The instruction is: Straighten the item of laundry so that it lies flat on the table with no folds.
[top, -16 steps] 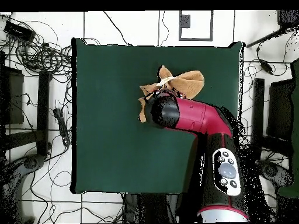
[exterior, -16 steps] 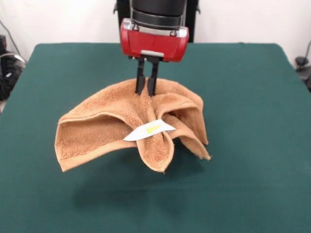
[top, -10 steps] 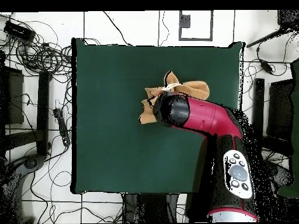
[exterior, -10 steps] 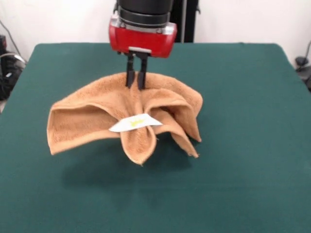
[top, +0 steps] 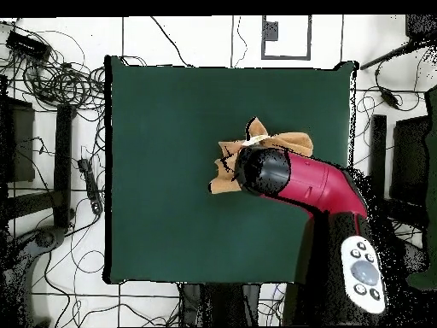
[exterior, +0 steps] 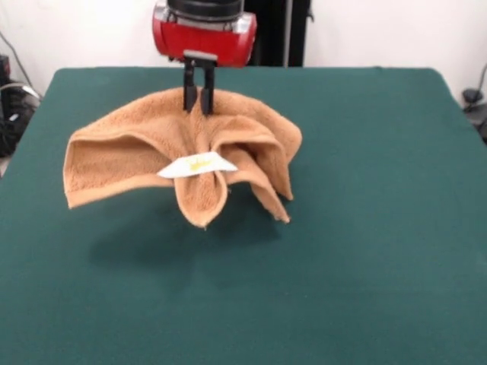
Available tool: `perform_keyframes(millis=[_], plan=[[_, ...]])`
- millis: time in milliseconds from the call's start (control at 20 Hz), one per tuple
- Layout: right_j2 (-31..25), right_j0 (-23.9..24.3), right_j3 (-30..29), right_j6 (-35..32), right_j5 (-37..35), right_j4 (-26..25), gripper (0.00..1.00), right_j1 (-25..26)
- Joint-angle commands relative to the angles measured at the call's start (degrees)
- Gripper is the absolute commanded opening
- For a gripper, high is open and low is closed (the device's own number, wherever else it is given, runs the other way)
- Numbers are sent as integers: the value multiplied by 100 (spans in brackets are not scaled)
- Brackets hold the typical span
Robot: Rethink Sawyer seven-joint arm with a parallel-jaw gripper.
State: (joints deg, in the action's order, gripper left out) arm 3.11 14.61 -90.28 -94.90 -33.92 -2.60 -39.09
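Your tool [exterior: 197, 101] is pinching the towel [exterior: 183, 163] near its middle, with the two dark fingers [exterior: 189, 90] pressed close together on a bunch of cloth. The towel hangs in the air over the counter [exterior: 365, 228], and its shadow lies on the green below it. From the front view it sits a bit toward 10 o'clock from the middle of the counter. The cloth droops down all around the pinch like a flower. One wide flap sticks out toward 9 o'clock, a pointy flap hangs at 6 o'clock, and more folds hang toward 4 o'clock. The white tag [exterior: 196, 164] with yellow print shows just below the pinch. From above, the arm [top: 299, 181] covers most of the towel, so you only see bits of it peeking out. I think you are in the lifting and carrying part of the job, and the towel is far from flat. To do this well, go slowly so the cloth does not slip out. Come down so that one hanging edge touches the counter first. Then drag sideways, low, so the rest lays down behind it. If you drop it straight down from the middle, it will likely land in a heap.
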Motion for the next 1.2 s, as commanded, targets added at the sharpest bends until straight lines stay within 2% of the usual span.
perform_keyframes(millis=[50, 200, 400, 700, 1200], plan=[[-345, -219, -1521, -1081, -50, 439, 0, -734], [-266, -307, -1655, -1185, 45, 472, 0, -854], [-228, -392, -1198, -1304, -27, 523, 0, -592], [-268, -492, 169, -1220, -583, 511, 0, 219], [-429, -391, 1512, -970, -231, 592, 0, 1480]])
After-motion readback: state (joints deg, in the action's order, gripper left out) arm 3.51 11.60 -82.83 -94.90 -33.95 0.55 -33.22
